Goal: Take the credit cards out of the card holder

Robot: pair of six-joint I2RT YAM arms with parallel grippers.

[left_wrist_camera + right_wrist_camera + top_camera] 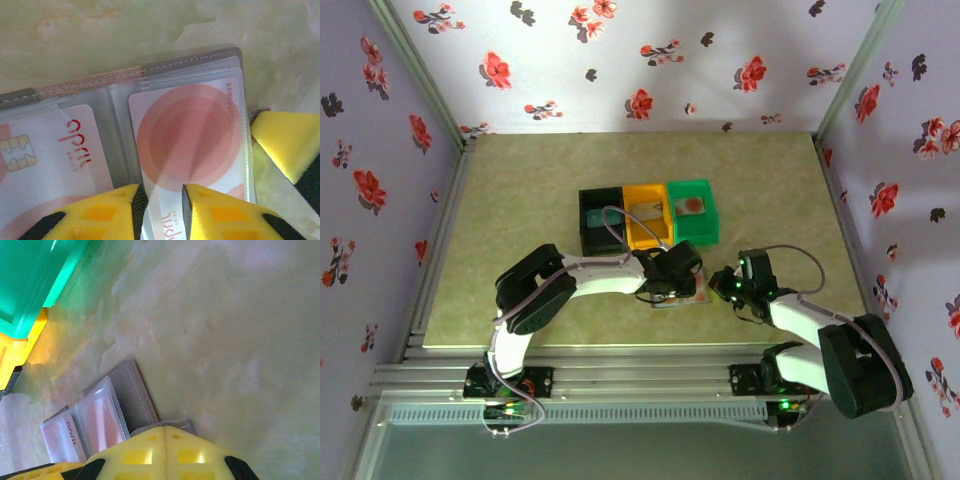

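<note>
The grey card holder (pixel 682 298) is laid open on the table (pixel 520 220), near the green bin (pixel 695 210). The left claw (pixel 162 212) is parted narrowly over a red-circled card (pixel 190 135) in its sleeve; whether it is gripped cannot be told. The right claw (pixel 165 437) is closed at the holder's corner.

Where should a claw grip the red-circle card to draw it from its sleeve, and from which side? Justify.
Probably its near edge, by the left claw, approached from the near side. The card lies flat in a clear sleeve, and the card holder's stitched border blocks the far end.
</note>
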